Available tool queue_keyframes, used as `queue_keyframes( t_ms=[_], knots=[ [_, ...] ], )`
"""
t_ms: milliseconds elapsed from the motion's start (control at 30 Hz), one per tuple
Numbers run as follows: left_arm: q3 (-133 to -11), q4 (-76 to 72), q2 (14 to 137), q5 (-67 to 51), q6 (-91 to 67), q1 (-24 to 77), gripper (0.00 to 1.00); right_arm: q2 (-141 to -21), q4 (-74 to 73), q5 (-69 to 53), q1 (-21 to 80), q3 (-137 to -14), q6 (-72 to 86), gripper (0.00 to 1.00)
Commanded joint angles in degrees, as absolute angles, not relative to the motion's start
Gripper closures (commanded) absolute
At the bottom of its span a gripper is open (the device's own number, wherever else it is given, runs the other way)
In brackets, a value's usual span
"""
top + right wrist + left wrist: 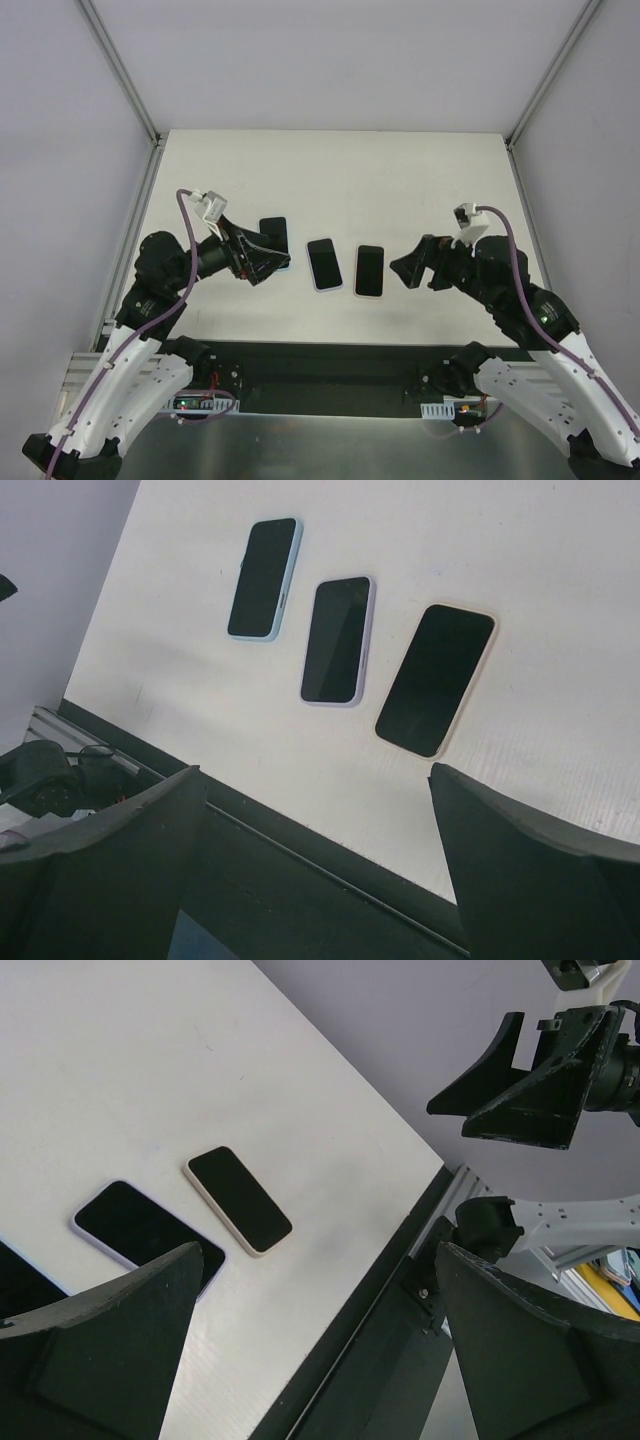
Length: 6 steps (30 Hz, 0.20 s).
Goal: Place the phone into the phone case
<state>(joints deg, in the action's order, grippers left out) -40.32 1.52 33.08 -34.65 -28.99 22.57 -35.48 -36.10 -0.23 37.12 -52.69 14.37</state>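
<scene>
Counter (400, 180) is white and matte, between grey walls (300, 60). Three dark phones (324, 264) lie in a row at its middle. Left fingers (110, 1340) and right fingers (530, 860) stand spread, holding nothing.

Soft, even light from overhead leaves the white table (400, 170) bright and matte in the top view, with faint, soft-edged shadows. In the right wrist view the table greys toward its near edge; the phone screens (338, 640) read crisp, flat black, while each wrist camera's own fingers (100, 1360) loom dark and slightly blurred
</scene>
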Motion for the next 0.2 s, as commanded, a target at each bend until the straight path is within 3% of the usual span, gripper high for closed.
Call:
queue_keyframes(
  t_ms=[0,167],
  knots=[
    [-39.9,-1.6,32.3,-36.6,-29.2,22.9,0.01,-35.2,-36.7,0.5,37.4,-55.6,14.5,0.04],
    [-40.3,-1.1,32.3,-36.7,-29.2,22.9,0.01,-34.5,-36.3,0.5,37.4,-54.9,14.3,0.04]
  ],
)
